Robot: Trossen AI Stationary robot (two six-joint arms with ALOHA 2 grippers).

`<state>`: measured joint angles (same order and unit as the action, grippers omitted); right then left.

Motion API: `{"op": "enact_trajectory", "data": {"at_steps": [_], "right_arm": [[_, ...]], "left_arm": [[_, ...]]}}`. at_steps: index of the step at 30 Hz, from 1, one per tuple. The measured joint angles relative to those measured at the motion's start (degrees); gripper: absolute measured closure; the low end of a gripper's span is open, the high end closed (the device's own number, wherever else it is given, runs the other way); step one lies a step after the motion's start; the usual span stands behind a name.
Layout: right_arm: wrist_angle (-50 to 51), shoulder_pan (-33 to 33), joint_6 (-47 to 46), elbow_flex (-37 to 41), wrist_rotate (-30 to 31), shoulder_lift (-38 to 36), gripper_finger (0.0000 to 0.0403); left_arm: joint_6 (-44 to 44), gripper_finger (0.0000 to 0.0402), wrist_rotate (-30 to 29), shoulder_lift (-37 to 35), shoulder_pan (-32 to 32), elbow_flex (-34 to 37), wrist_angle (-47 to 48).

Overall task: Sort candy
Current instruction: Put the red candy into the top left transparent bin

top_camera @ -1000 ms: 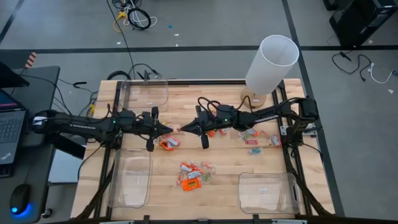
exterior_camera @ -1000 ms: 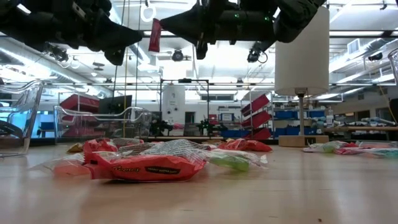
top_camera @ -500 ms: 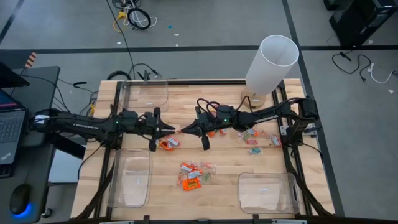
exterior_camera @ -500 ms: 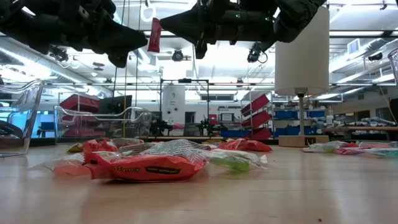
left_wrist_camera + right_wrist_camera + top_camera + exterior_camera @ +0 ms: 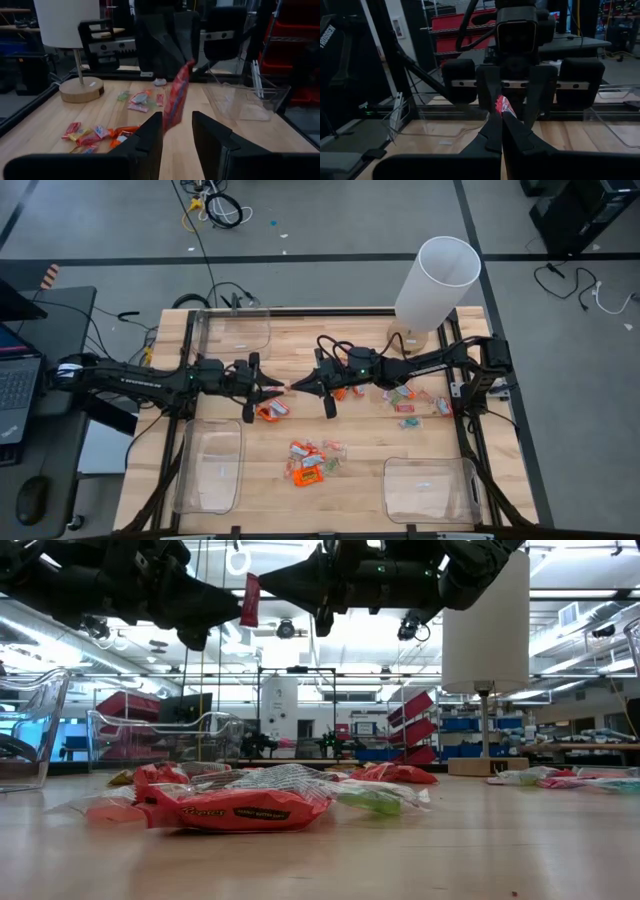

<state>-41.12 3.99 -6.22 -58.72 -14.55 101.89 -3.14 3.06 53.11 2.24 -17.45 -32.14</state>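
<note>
A red wrapped candy (image 5: 249,598) hangs high over the middle of the table between my two grippers, which face each other level. My right gripper (image 5: 295,387) is shut on it. My left gripper (image 5: 177,125) is open, one finger on either side of the candy's (image 5: 176,95) lower half. More candy lies on the wood below: an orange and pale heap (image 5: 270,412) under the grippers, a cluster (image 5: 313,461) nearer the front, and a scatter (image 5: 405,400) at the right. My right gripper pinches the candy's edge (image 5: 501,104) between the free ends of its two fingers, coming level from the table's right side. The candy stands on end, slightly tilted, lifted clear of the table. Whether my left gripper's fingers (image 5: 150,132) touch the wrapper, I cannot tell.
Clear plastic bins stand at the far left (image 5: 237,332), near left (image 5: 210,468) and near right (image 5: 430,488). A white lamp (image 5: 437,278) on a round wooden base stands at the far right. A laptop sits off the table's left edge.
My left gripper has opened and edged toward the candy, so its fingers now stand around the wrapper. My right gripper has kept still, shut on the candy, which stays where it was.
</note>
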Motion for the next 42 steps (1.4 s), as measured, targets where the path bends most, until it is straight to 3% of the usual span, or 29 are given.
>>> {"op": "enact_trajectory", "data": {"at_steps": [42], "right_arm": [[-3.4,1.1,1.9,0.0,0.1,0.0,0.0403]], "left_arm": [[-0.1,0.0302,-1.6,0.2,0.0,0.0,-1.1]]}}
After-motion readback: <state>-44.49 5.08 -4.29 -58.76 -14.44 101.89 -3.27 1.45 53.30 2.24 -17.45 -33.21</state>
